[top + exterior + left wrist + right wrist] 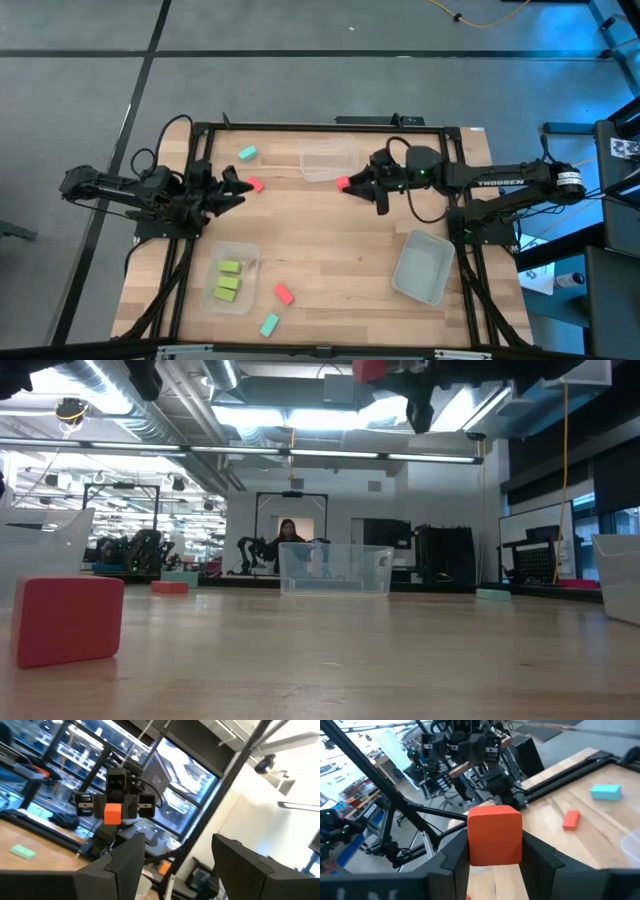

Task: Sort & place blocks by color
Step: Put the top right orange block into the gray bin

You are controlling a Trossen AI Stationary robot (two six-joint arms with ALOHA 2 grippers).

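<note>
My right gripper (350, 184) hangs above the table's middle, just near of the far clear tub (328, 160), shut on a red-pink block (495, 837). My left gripper (177, 865) is open and empty, raised at the table's left side. It stands beside a second red-pink block (256, 185) that lies flat on the wood. A teal block (247, 153) lies near the far edge. Three lime green blocks (227, 281) sit in the near-left tub (247, 252). Another red-pink block (284, 293) and a teal block (269, 324) lie by the near edge. My right gripper pinches the red-pink block between its two fingers (540, 860), one on each opposite side face (516, 851). The block stands out past the fingertips and is lifted clear of the table, high in the low view (372, 370).
An empty grey tub (423, 265) sits tilted at the near right. The black frame rail (330, 127) runs along the table's far edge. Bare wood (330, 240) spreads across the table's middle. A person (288, 532) shows far off in the room behind.
</note>
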